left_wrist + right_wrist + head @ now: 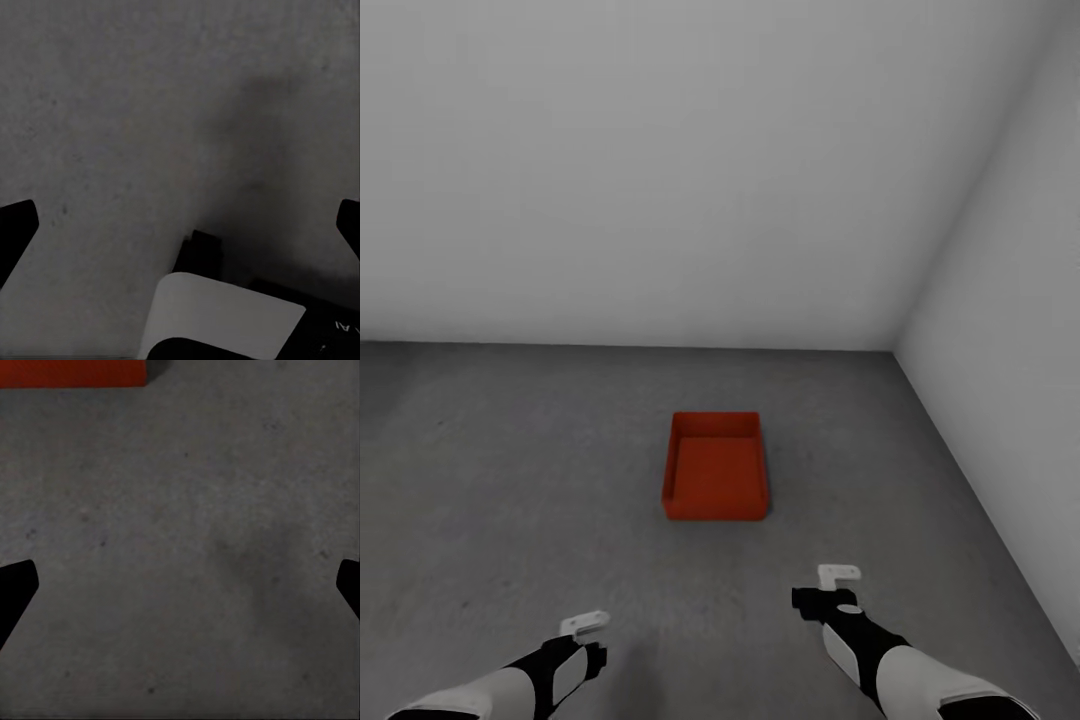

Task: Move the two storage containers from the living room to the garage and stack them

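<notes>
One red-orange storage container [715, 467] stands upright on the dark grey garage floor [510, 480], a short way ahead of both arms; its inside looks bare. A strip of its wall [71, 371] shows in the right wrist view. My left gripper [585, 625] hangs low over the floor, nearer me and to the left of the container. My right gripper [838, 585] hovers to the container's near right. In the wrist views, the left gripper [180, 225] and the right gripper [180, 585] each have their fingertips spread wide over bare concrete. The living room is out of view.
A plain white-grey wall [660, 170] runs across the back and a second wall [1010, 350] closes the right side, meeting in a corner behind the container. Part of my own white and black body [217, 315] shows in the left wrist view.
</notes>
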Controlling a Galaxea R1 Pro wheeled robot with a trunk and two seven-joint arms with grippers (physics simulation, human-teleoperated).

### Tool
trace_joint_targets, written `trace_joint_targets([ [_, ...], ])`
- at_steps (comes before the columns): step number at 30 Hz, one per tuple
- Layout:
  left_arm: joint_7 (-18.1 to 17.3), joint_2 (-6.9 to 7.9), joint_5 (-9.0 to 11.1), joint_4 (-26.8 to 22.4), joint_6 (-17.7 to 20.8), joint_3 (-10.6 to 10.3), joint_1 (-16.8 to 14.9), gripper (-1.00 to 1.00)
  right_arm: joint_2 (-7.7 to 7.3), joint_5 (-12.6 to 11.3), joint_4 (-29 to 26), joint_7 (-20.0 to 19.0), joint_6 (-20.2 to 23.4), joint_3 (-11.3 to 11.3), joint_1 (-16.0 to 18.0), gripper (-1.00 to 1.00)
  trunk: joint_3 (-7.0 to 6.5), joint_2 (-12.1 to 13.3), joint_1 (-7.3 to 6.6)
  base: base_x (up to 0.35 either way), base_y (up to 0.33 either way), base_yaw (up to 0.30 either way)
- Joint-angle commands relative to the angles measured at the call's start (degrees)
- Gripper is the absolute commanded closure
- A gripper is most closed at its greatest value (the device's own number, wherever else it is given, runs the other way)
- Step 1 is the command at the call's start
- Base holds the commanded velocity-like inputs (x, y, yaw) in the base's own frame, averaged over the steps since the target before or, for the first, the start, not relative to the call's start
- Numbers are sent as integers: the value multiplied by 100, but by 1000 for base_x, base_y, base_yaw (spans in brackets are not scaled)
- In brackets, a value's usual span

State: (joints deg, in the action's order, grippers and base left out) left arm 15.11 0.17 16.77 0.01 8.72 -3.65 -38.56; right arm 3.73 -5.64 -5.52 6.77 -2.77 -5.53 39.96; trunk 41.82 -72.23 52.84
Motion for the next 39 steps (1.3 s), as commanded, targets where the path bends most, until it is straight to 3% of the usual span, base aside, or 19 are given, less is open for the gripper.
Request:
trace_joint_targets([
  [1,12,0,45,0,19,-40,-3,-100,2,-60,4,20,-25,-51,3,-100,4,-3,-4,-344,0,0],
  [19,1,29,43,-1,16,-39,-3,-100,14,-51,-1,18,-28,-54,3,-100,4,-3,-4,-332,0,0],
  [29,1,35,38,-1,1,-40,-3,-100,-2,-49,146,18,-33,-64,-31,-100,4,-3,-4,-67,0,0],
  [30,-5,30,36,-1,4,-43,-3,-100,-157,-30,657,0,-92,-93,-351,-100,4,-3,-4,0,0,0],
  [33,-4,28,35,-1,10,-44,-3,-100,-177,-39,699,-5,-70,-95,-403,-100,4,-3,-4,0,0,0],
  [34,19,27,28,-1,1,-48,318,-100,-313,-54,729,-7,-47,-97,-1257,-100,4,-3,-4,0,0,0],
  [39,23,22,28,-1,-3,-48,827,-100,-349,-49,728,-2,-105,-97,-2175,-100,4,-3,-4,0,0,0],
])
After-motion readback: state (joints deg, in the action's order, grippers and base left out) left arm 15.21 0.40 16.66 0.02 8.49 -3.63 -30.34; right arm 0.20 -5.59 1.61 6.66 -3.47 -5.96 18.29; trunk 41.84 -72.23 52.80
